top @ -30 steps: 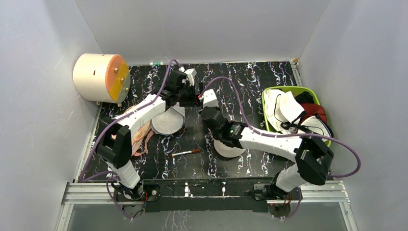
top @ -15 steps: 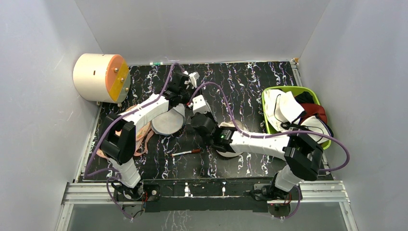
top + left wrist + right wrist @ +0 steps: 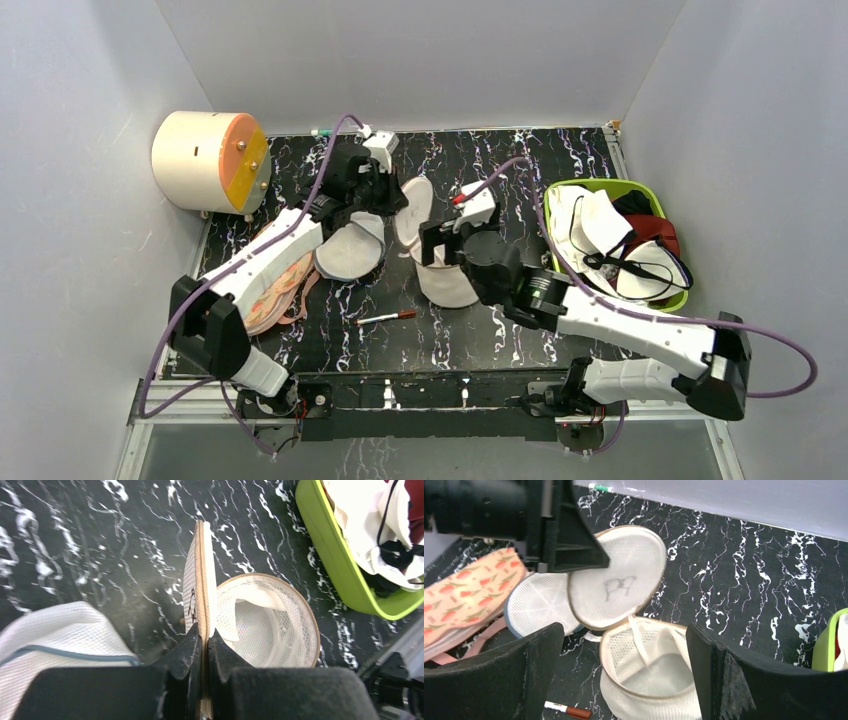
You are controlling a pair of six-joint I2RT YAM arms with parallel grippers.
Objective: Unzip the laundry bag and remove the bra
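Between your left gripper's pinched-together jaws sits the raised lid rim of the laundry bag — unzipping looks done. Below your right gripper, jaws spread wide, the bra seemingly lies in the open half — next, reach down and pinch it.

We see our left claw, open a second ago, now pinching the lifted lid rim of the laundry bag; our right claw, shut before, now gapes wide over it.
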